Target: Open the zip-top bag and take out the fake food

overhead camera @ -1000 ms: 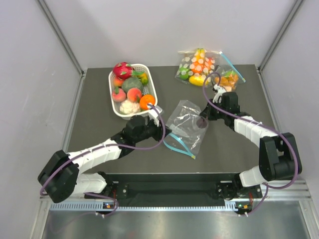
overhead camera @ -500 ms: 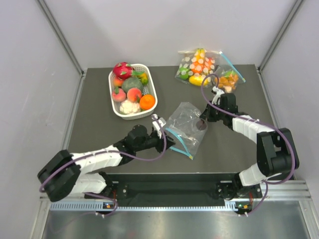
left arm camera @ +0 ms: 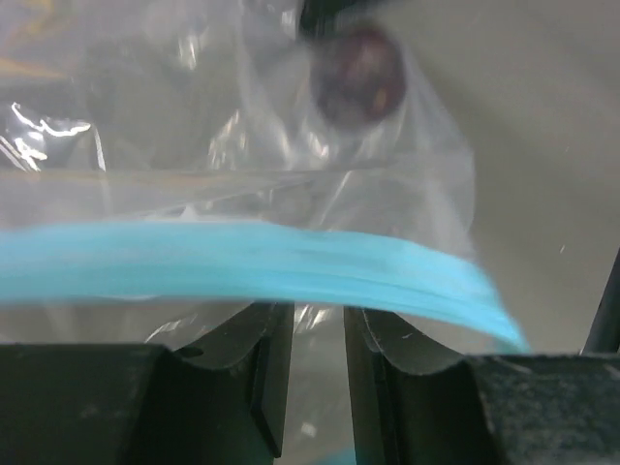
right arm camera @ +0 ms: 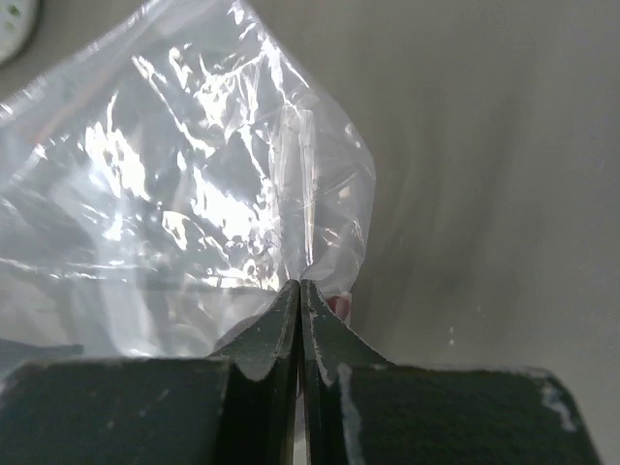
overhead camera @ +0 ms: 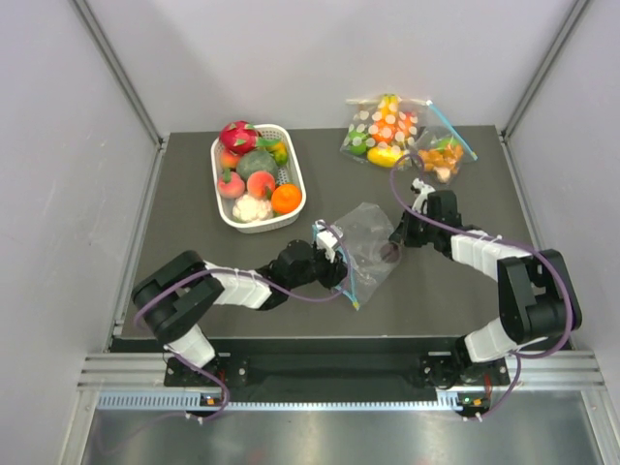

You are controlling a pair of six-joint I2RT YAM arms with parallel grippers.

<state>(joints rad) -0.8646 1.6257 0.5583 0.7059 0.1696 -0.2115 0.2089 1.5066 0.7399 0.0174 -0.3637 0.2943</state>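
Two-armed low reach over surface (overhead camera: 194, 228): left tool (left arm camera: 317, 334) at zip-top bag's (overhead camera: 366, 240) 8 o'clock, narrowly parted and empty; right tool (right arm camera: 300, 291) at 3 o'clock, clenched on film.

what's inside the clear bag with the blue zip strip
Through the zip-top bag one dark reddish round piece shows near the right gripper. Crinkles and glare hide the rest.

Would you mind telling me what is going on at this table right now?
Two robot arms are working on a clear zip-top bag. The right tool pinches the bag's right edge, while the left tool sits at the blue zip strip, jaws slightly apart and empty. One dark round item is inside; toy fruit fills the white basket.
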